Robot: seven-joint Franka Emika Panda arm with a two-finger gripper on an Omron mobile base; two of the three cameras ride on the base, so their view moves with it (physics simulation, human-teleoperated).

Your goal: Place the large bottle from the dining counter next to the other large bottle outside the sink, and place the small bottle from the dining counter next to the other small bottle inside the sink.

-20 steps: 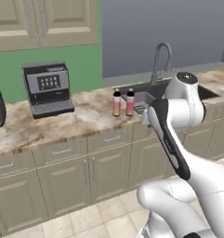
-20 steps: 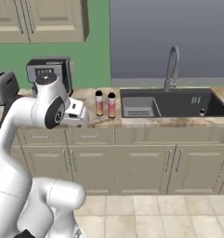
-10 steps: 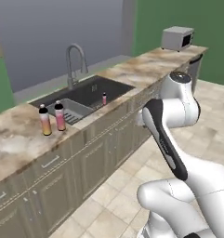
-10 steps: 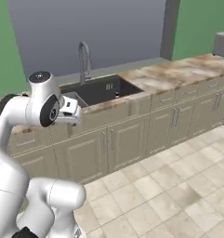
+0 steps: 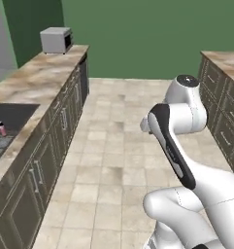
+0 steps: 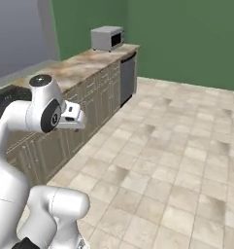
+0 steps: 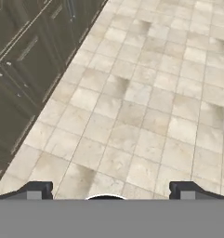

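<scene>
My gripper (image 7: 111, 191) is open, its two dark fingertips (image 7: 36, 189) spread wide with nothing between them, looking down at beige floor tiles. In the right base view the hand (image 6: 71, 116) hangs at the arm's end in front of the cabinet fronts. The dark sink (image 5: 9, 119) shows at the left edge of the left base view, with one small red-pink bottle (image 5: 2, 129) standing inside it. The large bottle and the small bottle from the dining counter are out of view; the dining counter itself is partly in view at the right edge.
A long marble-look counter (image 5: 45, 78) over grey-brown cabinets (image 7: 20, 69) runs along the left, with a grey microwave (image 5: 55, 40) at its far end. Another counter with drawers (image 5: 225, 63) stands at the right. Open tiled floor (image 6: 176, 146) lies between, up to a green wall.
The whole picture has swung: the base has turned away from the sink counter toward the open floor. The two bottles beside the sink have left the views. The gripper stays open.
</scene>
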